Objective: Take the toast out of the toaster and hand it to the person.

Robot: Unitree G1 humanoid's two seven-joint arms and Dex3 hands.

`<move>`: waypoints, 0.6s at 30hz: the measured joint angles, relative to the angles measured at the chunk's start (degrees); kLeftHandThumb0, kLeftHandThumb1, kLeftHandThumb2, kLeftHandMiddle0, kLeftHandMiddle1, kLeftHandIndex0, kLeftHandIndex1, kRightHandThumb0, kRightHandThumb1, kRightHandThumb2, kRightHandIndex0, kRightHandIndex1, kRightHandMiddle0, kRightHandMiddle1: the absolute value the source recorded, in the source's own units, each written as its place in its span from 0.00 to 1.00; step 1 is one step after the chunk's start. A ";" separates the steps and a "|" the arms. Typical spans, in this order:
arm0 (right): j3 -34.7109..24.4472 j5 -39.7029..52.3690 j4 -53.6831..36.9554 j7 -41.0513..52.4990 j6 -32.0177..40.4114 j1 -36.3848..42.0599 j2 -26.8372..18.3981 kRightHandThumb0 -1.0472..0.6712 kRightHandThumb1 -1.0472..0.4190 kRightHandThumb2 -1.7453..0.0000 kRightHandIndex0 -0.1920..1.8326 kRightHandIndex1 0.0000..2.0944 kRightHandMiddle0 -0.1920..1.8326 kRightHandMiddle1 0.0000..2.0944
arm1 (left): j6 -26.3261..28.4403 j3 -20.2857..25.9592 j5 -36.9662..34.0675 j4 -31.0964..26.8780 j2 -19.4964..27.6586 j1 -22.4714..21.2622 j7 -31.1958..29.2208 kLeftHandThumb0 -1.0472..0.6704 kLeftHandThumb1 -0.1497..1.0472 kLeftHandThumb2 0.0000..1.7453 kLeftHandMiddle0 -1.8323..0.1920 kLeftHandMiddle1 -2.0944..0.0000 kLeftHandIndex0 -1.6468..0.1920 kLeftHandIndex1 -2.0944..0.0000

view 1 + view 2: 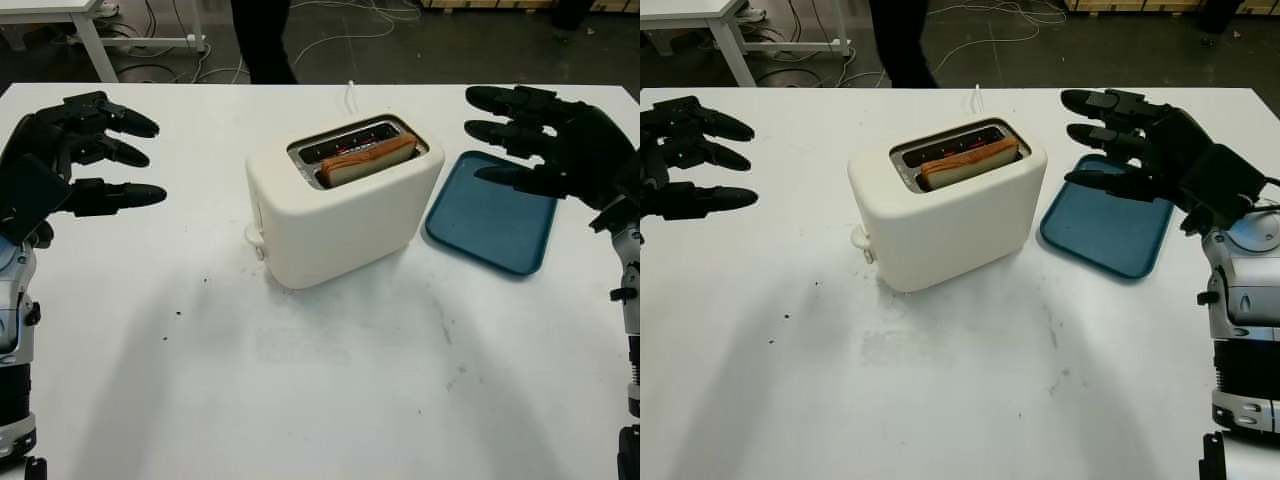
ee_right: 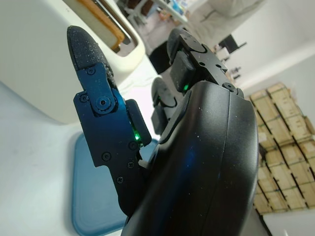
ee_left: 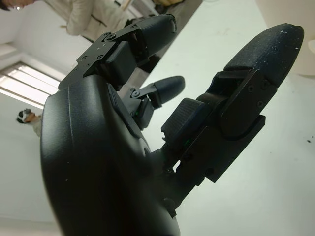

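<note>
A cream two-slot toaster (image 1: 340, 210) stands in the middle of the white table (image 1: 300, 400). One slice of brown toast (image 1: 368, 158) sticks up from its near slot. My left hand (image 1: 95, 150) hovers open well to the left of the toaster, holding nothing. My right hand (image 1: 510, 130) hovers open to the right of it, above the far corner of a blue tray (image 1: 492, 215). In the right wrist view the toaster (image 2: 44, 59) and the toast (image 2: 98, 22) lie just beyond my thumb. A person in dark trousers (image 1: 262, 40) stands behind the table's far edge.
The blue tray lies flat just right of the toaster, with nothing on it. A white cord (image 1: 352, 92) runs off the back of the table. A white desk leg (image 1: 90, 40) and cables lie on the floor beyond. Small dark crumbs dot the tabletop.
</note>
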 measured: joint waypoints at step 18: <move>0.00 0.09 0.00 0.02 -0.01 0.00 0.00 0.26 0.17 1.00 0.30 0.03 0.31 0.00 | -0.01 0.11 -0.23 -0.02 -0.03 0.00 0.03 0.00 0.58 0.00 0.62 0.50 0.57 0.58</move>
